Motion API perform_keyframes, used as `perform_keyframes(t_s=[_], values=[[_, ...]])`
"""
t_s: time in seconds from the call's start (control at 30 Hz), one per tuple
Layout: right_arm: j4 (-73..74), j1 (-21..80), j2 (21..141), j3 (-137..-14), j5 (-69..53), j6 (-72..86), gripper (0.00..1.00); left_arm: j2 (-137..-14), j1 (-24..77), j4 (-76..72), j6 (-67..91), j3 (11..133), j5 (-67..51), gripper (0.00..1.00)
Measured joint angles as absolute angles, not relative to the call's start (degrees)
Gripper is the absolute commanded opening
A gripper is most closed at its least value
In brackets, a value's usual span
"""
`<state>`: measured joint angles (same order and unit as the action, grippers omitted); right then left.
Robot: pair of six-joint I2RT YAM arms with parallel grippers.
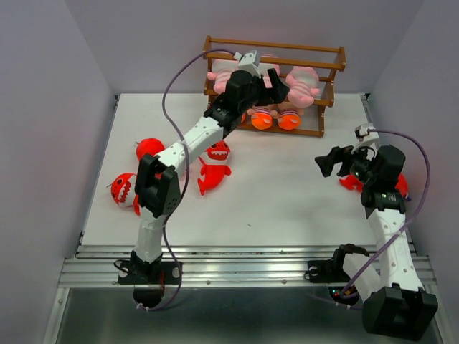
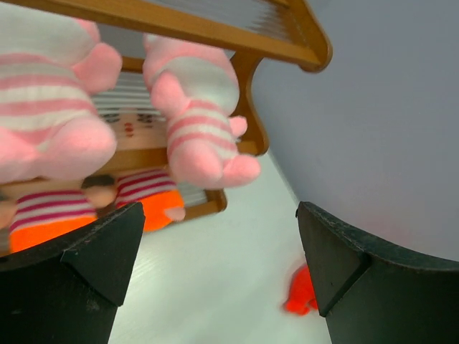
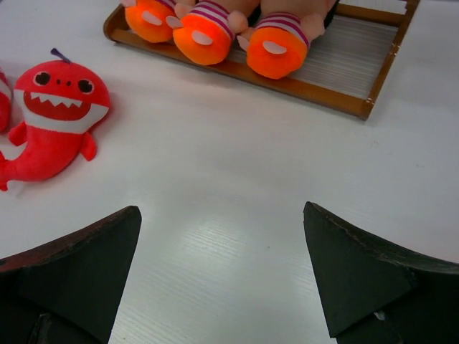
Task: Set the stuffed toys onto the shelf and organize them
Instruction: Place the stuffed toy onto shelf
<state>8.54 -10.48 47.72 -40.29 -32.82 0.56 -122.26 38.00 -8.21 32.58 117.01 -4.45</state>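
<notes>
The brown wooden shelf [image 1: 326, 61] stands at the back of the table. Pink striped toys [image 1: 305, 82] sit on its middle tier, and orange-footed dolls [image 1: 289, 120] on its bottom tier. My left gripper [image 1: 276, 84] is open and empty right in front of the middle tier. In the left wrist view its fingers [image 2: 86, 265] frame bare table below the pink toys [image 2: 193, 107]. Three red sharks [image 1: 215, 154] lie at the table's left. Another red shark [image 1: 351, 183] lies partly hidden behind my right arm. My right gripper [image 1: 337, 159] is open and empty above the table [image 3: 222, 265].
The right wrist view shows three orange-footed dolls [image 3: 204, 32] on the shelf's bottom slats [image 3: 344, 79] and one whole shark [image 3: 57, 107] and part of another red toy to the left. Grey walls close in the white table [image 1: 287, 193] on three sides. Metal rails [image 1: 244, 269] run along the near edge.
</notes>
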Motion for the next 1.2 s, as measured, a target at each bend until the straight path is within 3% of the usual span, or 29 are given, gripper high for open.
perform_keyframes(t_s=[0.13,0.4,0.67,0.93,1.2], values=[[8.40,-10.48,47.83,-39.79,-39.92,-3.68,1.00,-109.49,38.13,-6.92,24.86,104.73,-4.03,0.99],[3.73,-10.46,58.76,-39.81,-52.05,-8.16,1.00,-70.26,35.57,-4.12,8.51,74.32,-1.89,0.99],[-1.67,-8.99,81.19,-60.55,-47.11,-2.70,0.98,-40.21,32.91,4.99,-3.49,50.15,11.94,0.99],[-2.26,-4.05,92.95,-75.33,-36.64,-2.35,0.95,-27.29,32.91,6.26,-6.17,37.12,19.40,0.99],[-2.15,-1.32,98.65,-80.14,-28.23,-4.19,0.92,-24.08,32.91,4.34,-5.63,34.72,22.48,0.99]])
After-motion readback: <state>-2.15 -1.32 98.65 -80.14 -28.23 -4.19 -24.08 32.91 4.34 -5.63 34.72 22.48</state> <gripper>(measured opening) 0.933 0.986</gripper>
